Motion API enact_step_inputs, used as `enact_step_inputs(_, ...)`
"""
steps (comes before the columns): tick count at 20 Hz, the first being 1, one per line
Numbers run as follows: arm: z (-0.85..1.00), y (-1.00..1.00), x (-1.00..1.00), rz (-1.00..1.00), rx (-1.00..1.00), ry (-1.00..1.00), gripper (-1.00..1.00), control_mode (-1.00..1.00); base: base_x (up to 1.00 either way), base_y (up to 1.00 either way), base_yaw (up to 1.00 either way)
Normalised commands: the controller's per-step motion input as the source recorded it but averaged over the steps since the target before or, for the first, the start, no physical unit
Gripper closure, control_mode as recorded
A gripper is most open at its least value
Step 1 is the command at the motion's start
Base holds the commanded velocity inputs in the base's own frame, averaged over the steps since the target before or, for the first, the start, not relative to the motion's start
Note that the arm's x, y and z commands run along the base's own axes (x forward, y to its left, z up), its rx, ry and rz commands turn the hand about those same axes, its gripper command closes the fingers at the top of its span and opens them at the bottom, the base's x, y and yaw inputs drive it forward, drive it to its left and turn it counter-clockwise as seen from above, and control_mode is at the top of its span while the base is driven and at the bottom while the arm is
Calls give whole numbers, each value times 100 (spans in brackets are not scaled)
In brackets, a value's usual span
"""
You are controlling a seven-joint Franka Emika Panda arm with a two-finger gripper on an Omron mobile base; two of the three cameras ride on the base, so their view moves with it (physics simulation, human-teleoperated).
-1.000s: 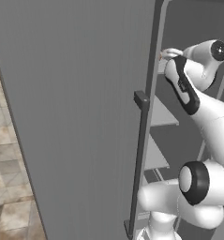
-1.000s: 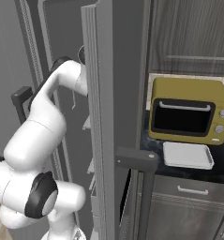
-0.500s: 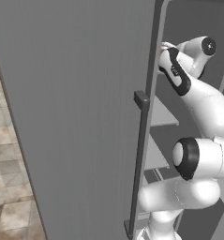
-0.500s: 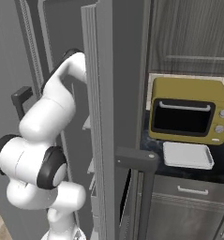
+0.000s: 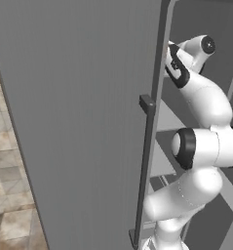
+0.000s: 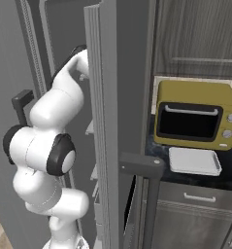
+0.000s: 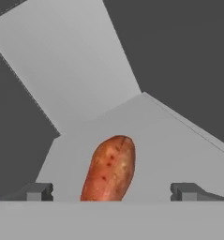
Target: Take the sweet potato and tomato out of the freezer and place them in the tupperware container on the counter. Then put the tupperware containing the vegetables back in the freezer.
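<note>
In the hand view the oblong orange-red sweet potato lies on a pale grey freezer shelf. My gripper hangs over its near end, open, with one fingertip on each side and clear of it. From the left base view the arm reaches past the edge of the open freezer door into the freezer. The white tupperware container rests on the dark counter in front of the microwave. The tomato is hidden.
A mustard-yellow microwave stands on the counter behind the tray. The other freezer door stands edge-on between the arm and the counter. Grey drawer fronts sit below the worktop. Tiled floor lies at the lower left.
The arm has folded further, with its elbow now higher and farther from the base. The hand stays inside the freezer, still open.
</note>
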Motion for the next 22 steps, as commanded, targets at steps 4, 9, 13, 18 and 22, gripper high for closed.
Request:
enact_step_inputs(4, 0, 0, 31, 0, 1, 1, -100, -100, 0, 0, 0)
enact_step_inputs(9, -3, 0, 22, 0, 2, 4, -100, -100, 0, 0, 0)
enact_step_inputs(13, -6, 0, 17, 0, 3, 6, -100, -100, 0, 0, 0)
enact_step_inputs(18, -10, 0, 11, 1, 3, 6, -100, -100, 0, 0, 0)
enact_step_inputs(22, -11, 0, 16, 1, 1, 4, -100, -100, 0, 0, 0)
